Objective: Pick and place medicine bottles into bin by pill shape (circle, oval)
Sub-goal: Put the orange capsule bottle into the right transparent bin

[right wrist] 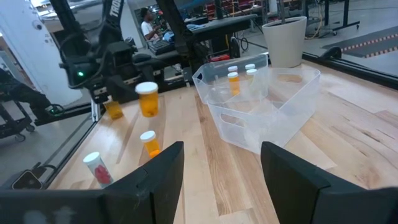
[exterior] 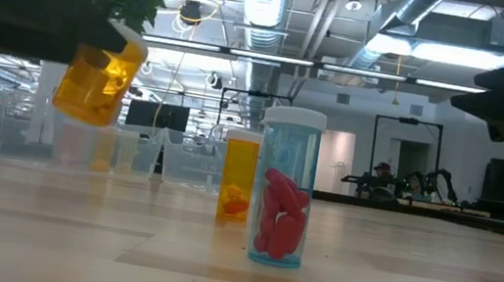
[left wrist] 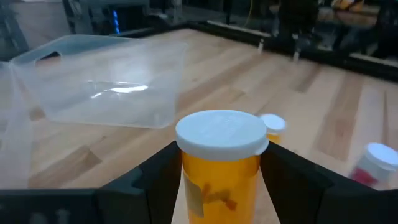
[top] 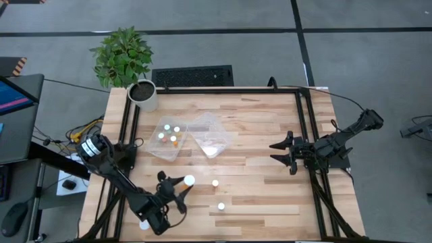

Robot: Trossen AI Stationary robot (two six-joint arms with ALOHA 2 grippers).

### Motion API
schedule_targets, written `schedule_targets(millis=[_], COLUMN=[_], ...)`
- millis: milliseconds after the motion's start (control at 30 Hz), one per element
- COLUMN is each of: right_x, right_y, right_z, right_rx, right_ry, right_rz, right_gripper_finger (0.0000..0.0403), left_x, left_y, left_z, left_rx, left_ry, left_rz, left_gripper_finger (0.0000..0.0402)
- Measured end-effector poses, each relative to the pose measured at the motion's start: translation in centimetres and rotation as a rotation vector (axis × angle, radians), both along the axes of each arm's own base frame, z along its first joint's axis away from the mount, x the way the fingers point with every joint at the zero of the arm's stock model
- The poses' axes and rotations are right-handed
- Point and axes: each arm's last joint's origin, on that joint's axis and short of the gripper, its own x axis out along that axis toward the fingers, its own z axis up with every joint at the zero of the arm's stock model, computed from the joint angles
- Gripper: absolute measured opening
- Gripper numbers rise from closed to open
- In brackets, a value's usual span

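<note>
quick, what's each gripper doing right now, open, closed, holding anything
Left gripper: closed on an orange medicine bottle with a white cap, lifted off the table.
Right gripper: open, holding nothing, waiting over the table's right side.

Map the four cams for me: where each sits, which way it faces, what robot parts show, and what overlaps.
High: overhead, straight down on the wooden table; both arms show.
Low: table height, level across; the clear bottle of red pills stands nearest.
Left wrist: behind the left claw, shut on the white-capped orange bottle.
Right wrist: behind the open right claw, facing the clear plastic bins.
Shared: all show the held bottle.
</note>
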Motion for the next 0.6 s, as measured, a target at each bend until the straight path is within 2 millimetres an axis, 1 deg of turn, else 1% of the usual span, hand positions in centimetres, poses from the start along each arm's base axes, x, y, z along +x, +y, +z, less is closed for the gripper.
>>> schedule_targets(millis=[100, 233, 600], right_x=[0.0, 0.0, 0.0], right_y=[0.0, 0.0, 0.0], right_z=[0.0, 0.0, 0.0], right_rx=[0.02, 0.023, 0.024], right_ry=[-0.002, -0.003, -0.003], right_rz=[-0.002, -0.002, -0.002], right_gripper_finger=[0.0226, 0.0226, 0.0226], left_x=[-0.5, -0.6, 0.2], left_y=[0.6, 1.1, 1.8], left_z=[-1.0, -2.0, -2.3], left_rx=[-0.023, -0.06, -0.062], left_ry=[-0.034, -0.012, 0.09], left_rz=[0.006, -0.009, -0.035], left_gripper_finger=[0.0201, 0.0201, 0.0201])
